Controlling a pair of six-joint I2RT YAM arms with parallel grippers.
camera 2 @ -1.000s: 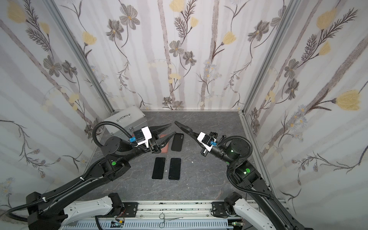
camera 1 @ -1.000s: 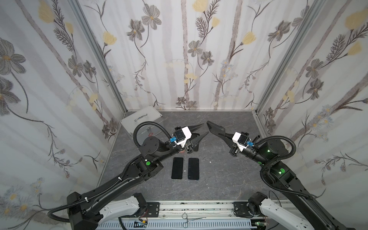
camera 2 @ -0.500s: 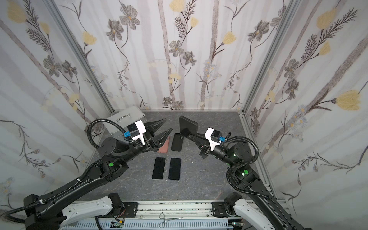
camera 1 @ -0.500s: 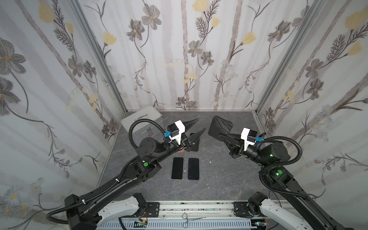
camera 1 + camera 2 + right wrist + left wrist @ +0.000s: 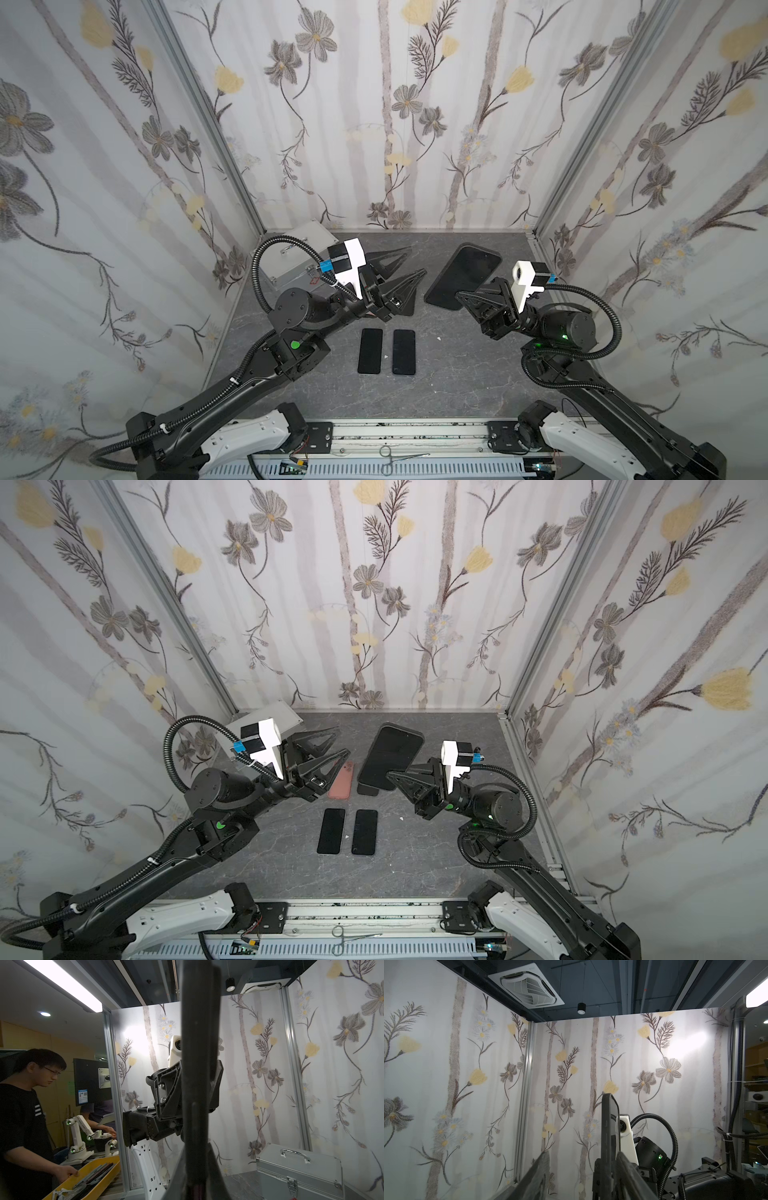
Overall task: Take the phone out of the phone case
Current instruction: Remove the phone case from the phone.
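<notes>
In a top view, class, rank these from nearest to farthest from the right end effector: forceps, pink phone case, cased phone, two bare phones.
1. cased phone: clamped in the right end effector, held raised.
2. pink phone case, toward its left, and bare phones, lying flat toward the front: too close to call.
3. forceps: at the very front edge, farthest.

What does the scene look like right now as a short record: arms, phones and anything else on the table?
right gripper: shut on large black rectangular phone, held above the table
left gripper: open, empty, apart from it
grey marbled table: two smaller black phones flat, side by side; pink phone case lying beyond them
back corner: silver metal box with handle
</notes>
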